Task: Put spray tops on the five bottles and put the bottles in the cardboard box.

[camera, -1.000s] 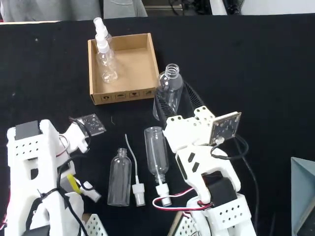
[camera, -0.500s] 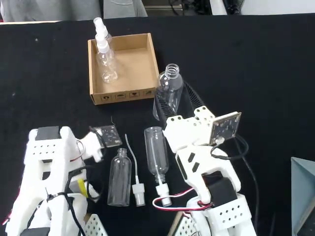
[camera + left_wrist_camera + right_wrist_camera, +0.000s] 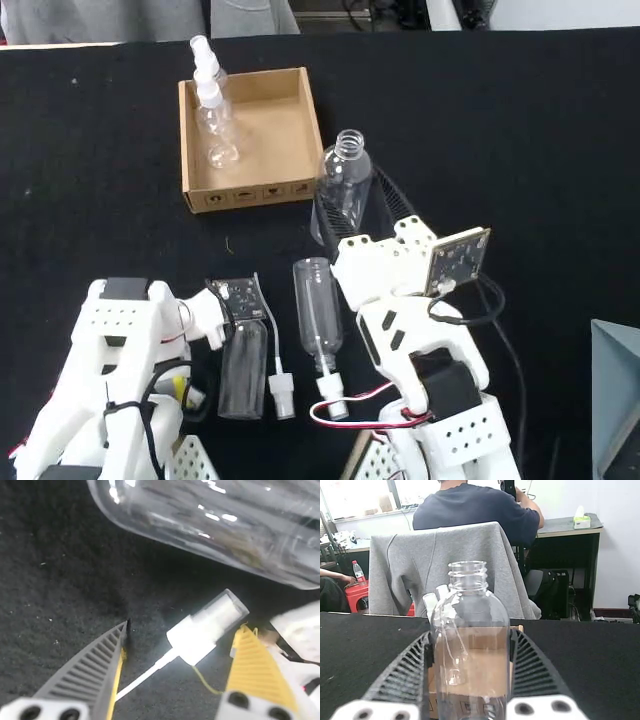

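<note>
**White plastic spray top (image 3: 206, 626) lies askew within left gripper (image 3: 184, 629)**

It rests flat on the black cloth (image 3: 60, 570) between the spread fingers (image 3: 95, 665), long axis oblique to them, dip tube (image 3: 145, 676) trailing toward the wrist. The right gripper (image 3: 470, 645) pinches an upright, uncapped clear plastic bottle (image 3: 470, 625) beside the brown cardboard box (image 3: 250, 192).

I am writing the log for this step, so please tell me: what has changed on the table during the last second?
The left arm swung in from the table's edge toward the middle. The left pincer, open, now straddles a loose spray top beside a lying bottle, without gripping it. Unchanged: the right pincer holds the uncapped bottle upright near the cardboard box.
</note>
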